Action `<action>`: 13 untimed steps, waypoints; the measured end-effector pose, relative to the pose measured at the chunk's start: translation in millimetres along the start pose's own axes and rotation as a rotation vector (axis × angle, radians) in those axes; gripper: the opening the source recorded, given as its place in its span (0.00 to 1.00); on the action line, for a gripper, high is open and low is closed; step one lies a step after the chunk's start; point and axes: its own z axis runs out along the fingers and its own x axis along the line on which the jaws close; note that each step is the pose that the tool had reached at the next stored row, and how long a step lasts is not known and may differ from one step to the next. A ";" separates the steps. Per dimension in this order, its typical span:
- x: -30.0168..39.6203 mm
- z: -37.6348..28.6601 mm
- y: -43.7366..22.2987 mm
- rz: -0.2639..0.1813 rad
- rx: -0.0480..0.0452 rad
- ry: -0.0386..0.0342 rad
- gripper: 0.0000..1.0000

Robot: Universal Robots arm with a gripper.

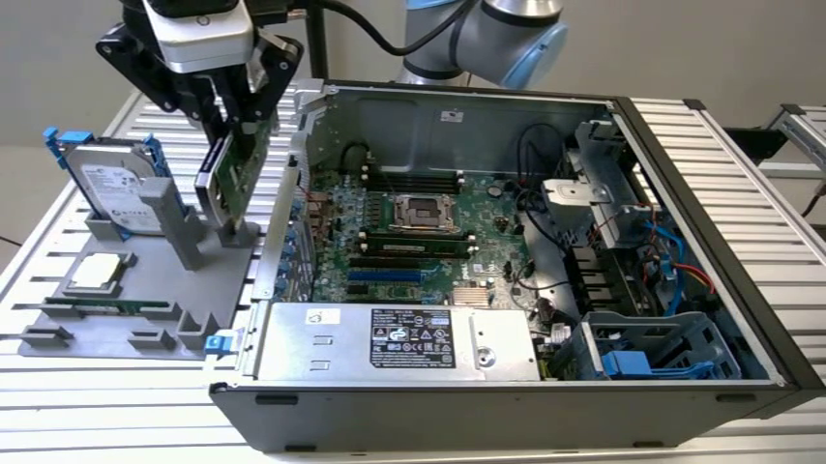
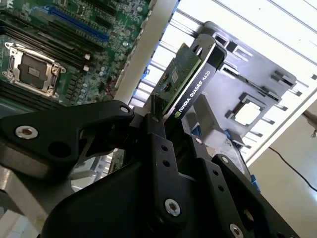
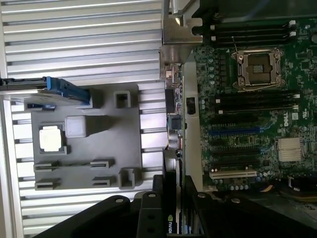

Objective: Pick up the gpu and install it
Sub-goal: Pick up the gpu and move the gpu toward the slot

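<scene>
An open computer case (image 1: 452, 420) shows its motherboard (image 1: 387, 246), bare processor socket (image 1: 421, 210) and, at the near side, a power supply (image 1: 387, 340). At the exterior view's left, a grey holder (image 1: 168, 288) carries an upright blue-railed hard drive (image 1: 116, 188), a processor chip (image 1: 101, 274) and a memory stick (image 1: 110, 306).

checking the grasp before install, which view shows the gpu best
The exterior view: the gpu stands upright in the jaws, broad face visible, beside the case. Both wrist views see it edge-on: the second wrist view shows green board and black shroud, the first wrist view its silver bracket.
</scene>
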 end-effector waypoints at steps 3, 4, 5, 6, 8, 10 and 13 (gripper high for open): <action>-2.6 0.0 0.2 0.000 0.0001 0.0001 0.00; -3.1 0.0 0.3 0.000 0.0001 0.0000 0.00; -3.6 0.0 0.3 0.000 0.0000 0.0000 0.00; -4.0 0.0 0.4 0.000 0.0001 0.0000 0.00; -4.8 0.1 0.5 0.000 0.0000 0.0000 0.00; -5.7 0.1 0.5 0.000 0.0000 0.0000 0.00; -6.8 0.0 0.7 0.000 0.0001 0.0000 0.00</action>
